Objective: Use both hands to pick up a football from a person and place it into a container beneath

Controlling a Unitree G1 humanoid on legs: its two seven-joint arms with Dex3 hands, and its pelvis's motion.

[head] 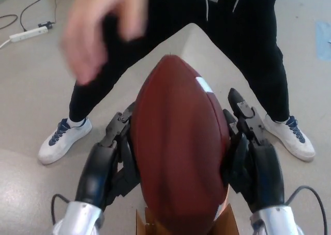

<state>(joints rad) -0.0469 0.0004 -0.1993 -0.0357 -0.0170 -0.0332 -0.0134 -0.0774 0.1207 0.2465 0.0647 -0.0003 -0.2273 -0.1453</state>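
Observation:
A brown football (178, 147) with a white stripe stands on end in the middle of the head view, clamped between my two black hands. My left hand (111, 157) presses its left side and my right hand (248, 149) presses its right side. A person's hand (101, 33), blurred, is lifted off the ball at the upper left and no longer touches it. A bit of a brown cardboard container (147, 225) shows right under the ball at the bottom edge.
The person stands close in front, in black trousers (248, 43) and white shoes (62, 140), legs spread to either side of the ball. A white power strip (26, 35) and cables lie on the floor at the far left.

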